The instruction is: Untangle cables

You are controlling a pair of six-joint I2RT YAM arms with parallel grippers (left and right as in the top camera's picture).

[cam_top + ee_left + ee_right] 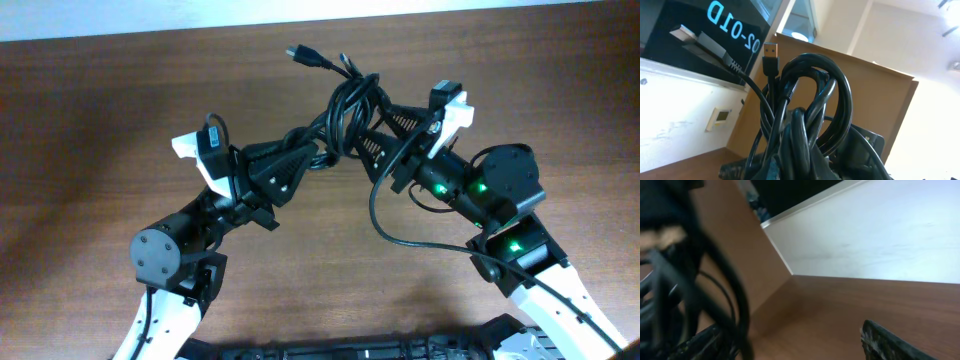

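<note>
The cables (350,100) are a knotted bundle of black cords lifted between my two arms at the table's far middle. One plug end (293,52) sticks out on the bundle's far side. My left gripper (316,152) is shut on the bundle's lower left part. In the left wrist view the cables (810,115) loop up from the jaws (805,167), with a USB plug (771,52) pointing up. My right gripper (386,130) is open at the bundle's right side. In the right wrist view its jaws (790,342) are wide apart, with the cables (715,280) hanging over the left finger and nothing between them.
The brown wooden table (120,90) lies under both arms. A thin black wire (385,225) loops from the right arm towards its base. A cardboard panel (875,95) and a white wall (880,235) stand behind the table.
</note>
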